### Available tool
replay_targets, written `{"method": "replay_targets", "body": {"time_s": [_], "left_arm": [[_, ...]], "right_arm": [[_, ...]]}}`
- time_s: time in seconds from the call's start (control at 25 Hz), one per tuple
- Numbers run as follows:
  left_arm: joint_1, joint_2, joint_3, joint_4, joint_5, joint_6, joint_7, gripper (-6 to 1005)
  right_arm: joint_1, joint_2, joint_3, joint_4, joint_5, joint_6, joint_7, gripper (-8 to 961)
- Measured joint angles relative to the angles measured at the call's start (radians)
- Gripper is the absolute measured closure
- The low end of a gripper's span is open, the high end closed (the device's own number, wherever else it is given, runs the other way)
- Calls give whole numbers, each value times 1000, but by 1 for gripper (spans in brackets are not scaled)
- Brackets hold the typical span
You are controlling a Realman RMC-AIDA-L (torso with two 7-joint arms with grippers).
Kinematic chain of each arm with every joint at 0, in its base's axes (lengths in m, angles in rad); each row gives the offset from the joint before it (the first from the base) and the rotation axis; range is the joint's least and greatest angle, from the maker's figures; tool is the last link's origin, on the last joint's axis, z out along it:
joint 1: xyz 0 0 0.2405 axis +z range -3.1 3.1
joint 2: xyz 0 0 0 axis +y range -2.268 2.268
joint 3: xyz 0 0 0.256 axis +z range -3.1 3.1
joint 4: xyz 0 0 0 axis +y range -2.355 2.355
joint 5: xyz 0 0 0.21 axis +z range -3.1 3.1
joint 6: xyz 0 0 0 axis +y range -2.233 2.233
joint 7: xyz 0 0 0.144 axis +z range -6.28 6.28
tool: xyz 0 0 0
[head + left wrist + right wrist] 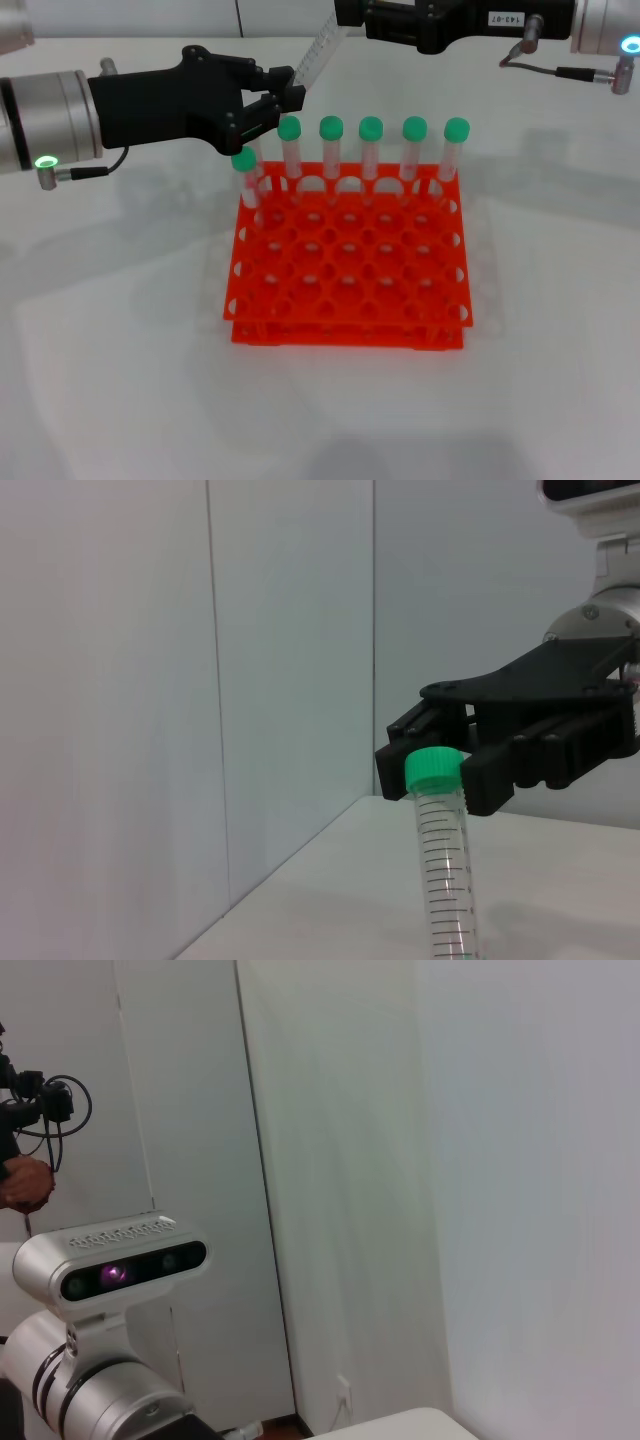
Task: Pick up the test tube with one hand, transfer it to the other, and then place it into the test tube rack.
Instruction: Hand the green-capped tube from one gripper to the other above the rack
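Unlabelled black L gripper (275, 100) is pinching slender clear green-capped test tube (318, 52) at 12 o'clock of orange-red rack (350, 262); only L wrist cam is showing cap (433, 769) entering labelled R gripper's (440, 777) parted fingers.

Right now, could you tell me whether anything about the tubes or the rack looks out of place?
Only one thing: a clear plastic tube with graduations hangs slanted in mid-air between the unlabelled black left gripper and the white-labelled black right gripper, behind the orange-red rack. The green-capped tubes in the rack stand upright; nothing is spilled.
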Motion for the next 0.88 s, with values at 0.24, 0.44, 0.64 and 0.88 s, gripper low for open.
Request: {"method": "replay_targets", "body": {"time_s": [0.24, 0.44, 0.64, 0.88], "left_arm": [[-6, 0, 0, 0, 0, 0, 0, 808], [-8, 0, 0, -1, 0, 0, 1, 808], [-8, 0, 0, -1, 0, 0, 1, 808], [-6, 0, 0, -2, 0, -4, 3, 808]], "right_arm": [[0, 0, 0, 0, 0, 0, -2, 564], [8, 0, 0, 0, 1, -1, -2, 621], [11, 0, 0, 0, 0, 1, -2, 657], [11, 0, -3, 0, 0, 4, -2, 664]]}}
